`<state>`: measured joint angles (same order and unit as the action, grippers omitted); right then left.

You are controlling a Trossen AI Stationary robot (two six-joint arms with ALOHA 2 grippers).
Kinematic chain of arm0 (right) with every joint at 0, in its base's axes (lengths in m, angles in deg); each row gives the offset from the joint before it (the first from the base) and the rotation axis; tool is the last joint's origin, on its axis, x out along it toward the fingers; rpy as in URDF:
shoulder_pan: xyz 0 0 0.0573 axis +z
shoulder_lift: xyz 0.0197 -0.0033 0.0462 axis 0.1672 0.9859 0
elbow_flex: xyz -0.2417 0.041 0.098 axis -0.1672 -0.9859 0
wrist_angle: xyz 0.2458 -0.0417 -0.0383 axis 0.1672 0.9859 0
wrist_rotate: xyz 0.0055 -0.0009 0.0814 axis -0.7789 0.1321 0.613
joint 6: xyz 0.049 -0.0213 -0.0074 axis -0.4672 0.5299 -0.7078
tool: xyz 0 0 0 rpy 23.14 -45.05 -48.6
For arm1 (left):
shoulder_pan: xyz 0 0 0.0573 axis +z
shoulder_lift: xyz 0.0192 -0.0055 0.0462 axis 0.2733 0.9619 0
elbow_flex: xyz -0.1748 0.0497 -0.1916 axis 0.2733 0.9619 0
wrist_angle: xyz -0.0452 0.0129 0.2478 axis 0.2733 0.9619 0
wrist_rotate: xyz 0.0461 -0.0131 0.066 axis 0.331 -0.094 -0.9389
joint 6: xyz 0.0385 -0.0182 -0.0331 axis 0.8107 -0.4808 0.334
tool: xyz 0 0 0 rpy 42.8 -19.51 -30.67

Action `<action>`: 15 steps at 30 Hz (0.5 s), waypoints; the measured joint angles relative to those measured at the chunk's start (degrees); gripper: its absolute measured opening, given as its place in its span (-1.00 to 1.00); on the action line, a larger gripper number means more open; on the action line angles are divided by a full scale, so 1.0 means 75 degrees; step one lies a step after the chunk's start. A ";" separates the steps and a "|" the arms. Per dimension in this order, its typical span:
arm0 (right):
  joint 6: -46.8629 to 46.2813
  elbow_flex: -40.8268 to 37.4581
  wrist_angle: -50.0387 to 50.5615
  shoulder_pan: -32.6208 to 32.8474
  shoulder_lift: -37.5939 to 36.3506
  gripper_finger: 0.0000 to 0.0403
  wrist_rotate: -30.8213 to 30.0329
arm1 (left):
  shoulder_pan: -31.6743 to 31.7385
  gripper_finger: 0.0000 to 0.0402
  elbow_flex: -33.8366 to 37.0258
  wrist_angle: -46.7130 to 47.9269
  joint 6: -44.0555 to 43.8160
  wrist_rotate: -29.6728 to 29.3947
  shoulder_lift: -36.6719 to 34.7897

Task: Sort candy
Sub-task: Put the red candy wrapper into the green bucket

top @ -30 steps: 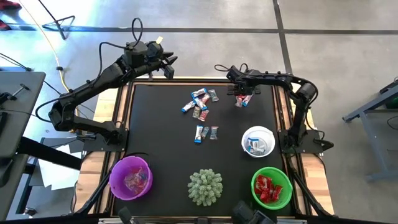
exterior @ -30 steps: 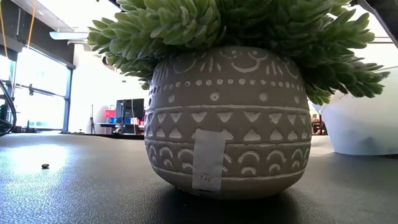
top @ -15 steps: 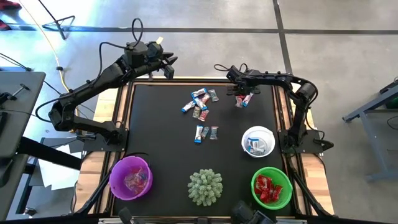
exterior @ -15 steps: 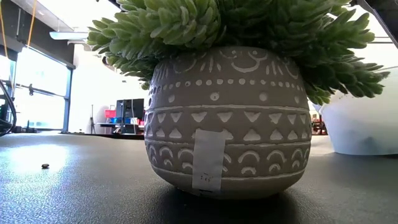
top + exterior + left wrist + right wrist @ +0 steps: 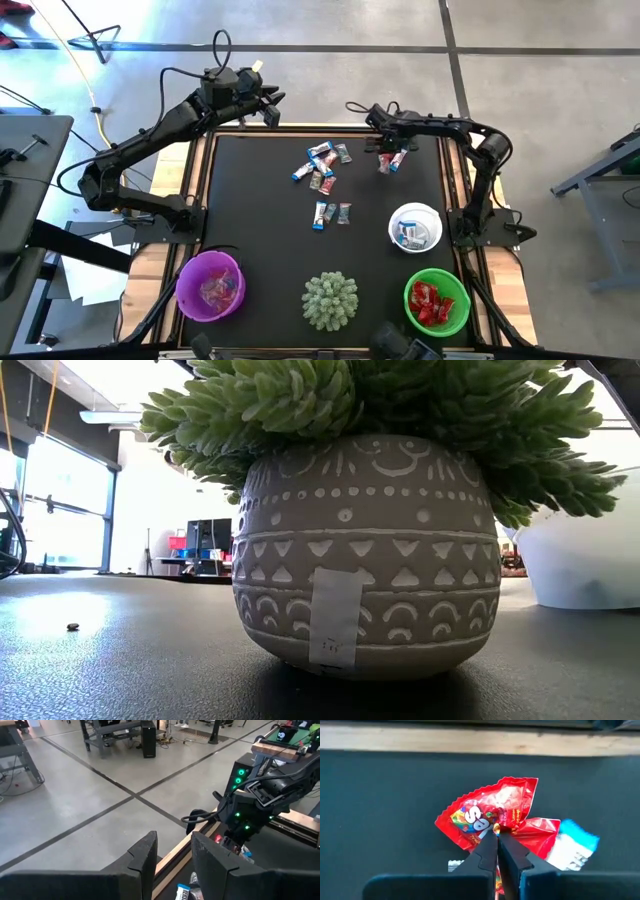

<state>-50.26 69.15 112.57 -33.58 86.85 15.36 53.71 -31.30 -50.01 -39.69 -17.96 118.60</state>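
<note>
- Candy lies mostly as a loose cluster in the upper middle of the high view, on the black mat; a smaller bunch sits apart at upper right, right under our right gripper.
- Our right gripper is the one at work: its fingers are pressed together, pinching the edge of a red pack, which spreads away from the fingertips in the right wrist view.
- That red pack lies on the mat with a second red pack and a blue-and-white piece touching or overlapping it on the right of that view, so we judge a lift may drag a neighbour along.
- From the pinch, the green bowl holding red packs lies toward the lower right of the high view, past the white bowl; we judge that is the way the coming carry runs.
- Our left gripper waits at the upper left of the high view, off the mat's top edge, its fingers parted and holding nothing.
- For the cluster in the middle, the right arm is nearer; for the pinched pack, plainly the right.
</note>
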 joint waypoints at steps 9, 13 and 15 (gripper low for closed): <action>0.0219 0.0675 0.0187 0.0124 -0.0003 -1.00 0.0559 | -0.0003 -0.47 0.0000 0.0006 -0.0164 0.0001 0.0001; 0.0361 0.1059 0.0576 0.0233 -0.0013 -1.00 0.0747 | -0.0003 -0.47 0.0000 0.0012 -0.0265 0.0001 0.0002; 0.0423 0.1258 0.0752 0.0288 -0.0017 -1.00 0.0855 | -0.0003 -0.47 0.0000 0.0012 -0.0265 0.0001 0.0002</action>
<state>-47.09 78.58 118.21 -31.42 86.71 21.78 53.68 -31.30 -49.93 -41.68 -17.95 118.61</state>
